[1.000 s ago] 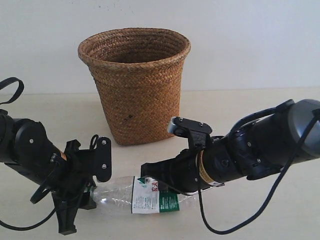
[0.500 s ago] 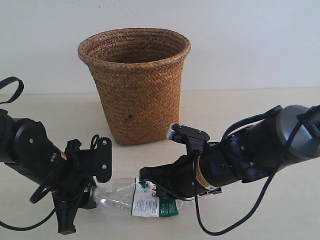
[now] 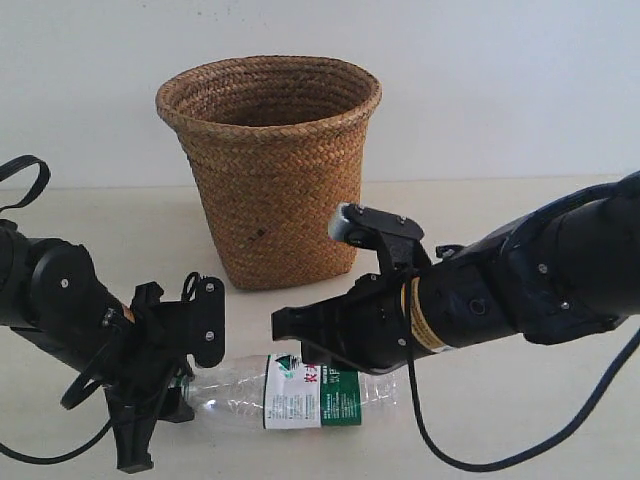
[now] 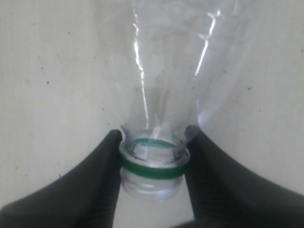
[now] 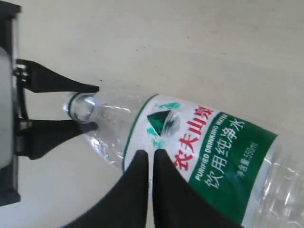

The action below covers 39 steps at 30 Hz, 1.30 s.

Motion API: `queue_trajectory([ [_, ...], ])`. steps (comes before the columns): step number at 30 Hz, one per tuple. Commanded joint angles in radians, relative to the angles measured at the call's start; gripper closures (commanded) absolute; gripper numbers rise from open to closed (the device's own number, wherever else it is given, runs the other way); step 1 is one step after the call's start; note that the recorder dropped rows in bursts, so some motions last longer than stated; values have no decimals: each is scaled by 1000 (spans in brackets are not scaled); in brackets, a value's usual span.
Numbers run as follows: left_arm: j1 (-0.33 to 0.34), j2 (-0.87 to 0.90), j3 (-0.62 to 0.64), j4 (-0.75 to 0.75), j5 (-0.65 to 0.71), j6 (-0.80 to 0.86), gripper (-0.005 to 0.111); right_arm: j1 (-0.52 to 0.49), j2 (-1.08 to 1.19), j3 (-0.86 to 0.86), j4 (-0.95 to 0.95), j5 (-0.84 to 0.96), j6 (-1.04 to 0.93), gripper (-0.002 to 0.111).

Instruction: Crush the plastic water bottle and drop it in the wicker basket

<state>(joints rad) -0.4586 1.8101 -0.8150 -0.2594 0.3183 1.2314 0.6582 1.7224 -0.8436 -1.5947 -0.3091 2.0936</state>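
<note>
The plastic water bottle lies on its side on the table in front of the wicker basket. My left gripper is shut on its neck; in the left wrist view the black fingers clamp the neck at the green ring of the bottle. My right gripper hangs just above the bottle's label, jaws shut with nothing between them. In the right wrist view its tips sit over the green-and-white label of the bottle, and the left gripper holds the mouth.
The basket stands upright behind the bottle, near the wall. Beige tabletop stretches to the right of the basket, behind the right arm. A black cable loops below the right arm.
My right gripper, which was pressing down on the bottle's labelled middle, has lifted off it. The dented bottle has sprung back rounder. The left gripper has kept its hold.
</note>
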Motion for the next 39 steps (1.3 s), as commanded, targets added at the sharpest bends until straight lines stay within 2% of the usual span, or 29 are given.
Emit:
queue_trajectory([
  [1,-4,1,-4,-11,-1,-10,103,2,-46,6,0,-4,2,108],
  [9,-4,1,-4,-11,-3,-10,103,4,-44,4,20,-17,2,108],
  [16,-4,1,-4,-13,-1,-10,103,97,39,-46,39,39,-6,108],
  [27,-4,1,-4,-13,-1,-10,103,97,177,-54,44,147,-6,108],
  [39,-4,1,-4,-13,3,-10,103,97,268,-54,44,140,-2,108],
])
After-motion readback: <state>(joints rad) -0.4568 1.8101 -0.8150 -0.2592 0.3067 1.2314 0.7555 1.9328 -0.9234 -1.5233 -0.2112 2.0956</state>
